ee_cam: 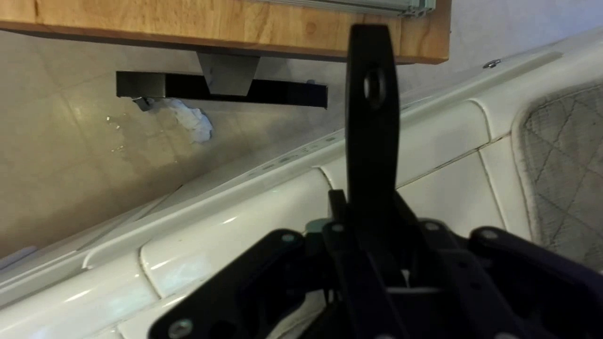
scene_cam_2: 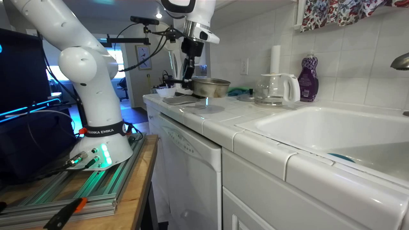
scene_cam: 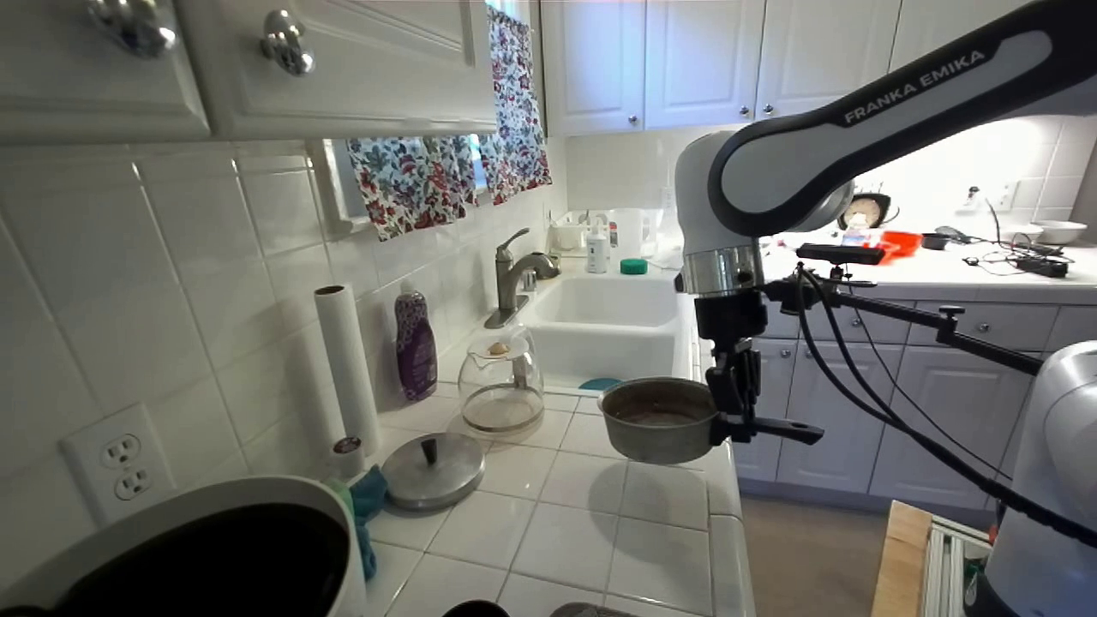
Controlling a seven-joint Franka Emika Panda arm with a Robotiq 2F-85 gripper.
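A worn metal saucepan [scene_cam: 658, 435] hangs level above the white tiled counter, close to its front edge, and casts a shadow below. Its black handle [ee_cam: 372, 122] runs between the fingers of my gripper [scene_cam: 735, 422], which is shut on it near the pan body. In the wrist view the handle's free end, with a hanging hole, points up the picture; the pan body is out of sight there. Both exterior views show the grip from the side. A round metal lid [scene_cam: 433, 471] with a black knob lies on the counter, and a glass carafe [scene_cam_2: 270, 91] stands near it.
A white sink [scene_cam: 600, 343] with a faucet [scene_cam: 514, 283] adjoins the counter. Along the tiled wall stand a purple soap bottle [scene_cam: 416, 347] and a paper roll [scene_cam: 347, 368]. A large dark-inside container [scene_cam: 343, 548] fills the near corner. A grey quilted mat [ee_cam: 570, 174] lies on the counter.
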